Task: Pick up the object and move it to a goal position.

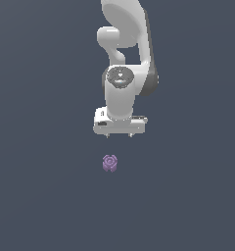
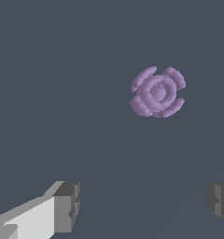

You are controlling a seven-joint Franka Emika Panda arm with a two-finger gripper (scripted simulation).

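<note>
The object (image 1: 109, 163) is a small light-purple rosette-like piece with a round ringed top, lying on the dark grey floor. It also shows in the wrist view (image 2: 157, 92). My white gripper (image 1: 118, 135) hangs above and behind it in the exterior view, apart from it. Its two fingertips (image 2: 67, 206) stand wide apart in the wrist view, with nothing between them. The gripper (image 2: 144, 205) is open and empty. The object lies ahead of the fingers, off to one side of their midline.
The white arm (image 1: 124, 59) rises toward the top of the exterior view. The dark grey floor (image 1: 41, 196) spreads all around with no other object in view.
</note>
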